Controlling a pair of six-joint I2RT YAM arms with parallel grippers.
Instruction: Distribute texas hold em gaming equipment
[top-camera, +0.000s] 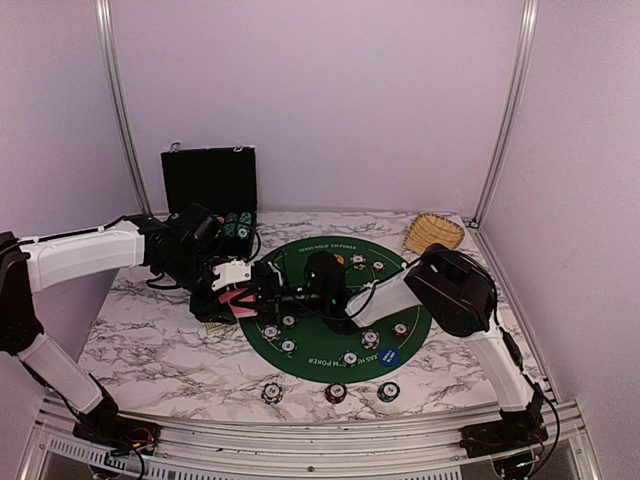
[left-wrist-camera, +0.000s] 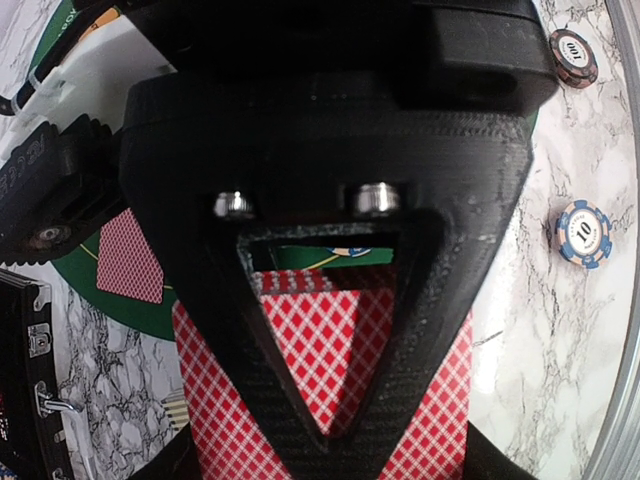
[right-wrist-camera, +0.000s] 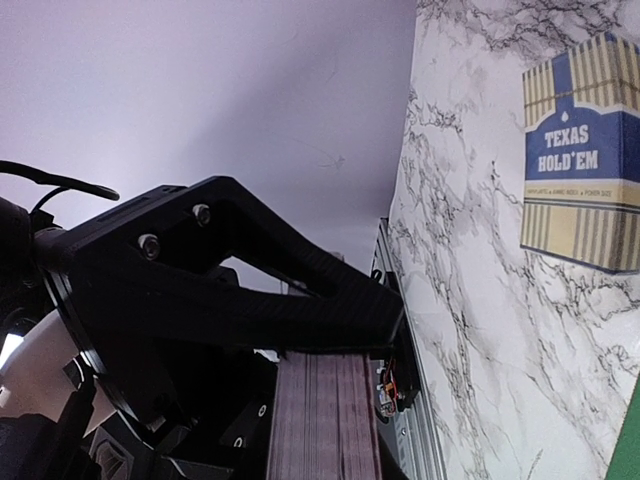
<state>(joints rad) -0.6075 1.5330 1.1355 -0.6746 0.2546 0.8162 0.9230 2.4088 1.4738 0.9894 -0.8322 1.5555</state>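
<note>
Three chips (top-camera: 336, 392) sit in a row on the marble table (top-camera: 150, 350) near the arms' bases, off the green mat (top-camera: 320, 345). Only the overhead view shows you all three. Your left wrist camera catches just two of them, and there you can read 100 on the red-edged one and 10 on the blue-edged one. It also shows one lone card (left-wrist-camera: 128, 258), red back up, lying on the mat, which the arms hide from overhead. On the mat you can count about eight more chips, though the arms may cover others, plus one blue button (top-camera: 390, 355).

The left gripper (top-camera: 240, 300) is clamped on the deck (left-wrist-camera: 325, 340) of red-backed cards at the mat's left edge. The right gripper (top-camera: 302, 295) sits just beside it over the mat; its jaws are nearly together, closed on the deck's edge. Your right wrist camera alone shows the deck edge-on, and one Texas Hold'em card box (right-wrist-camera: 582, 150) lying on the marble. Behind, one black case (top-camera: 210, 180) stands open with teal chips (top-camera: 237, 225) in it, and one basket (top-camera: 433, 232) sits at the far right corner.
</note>
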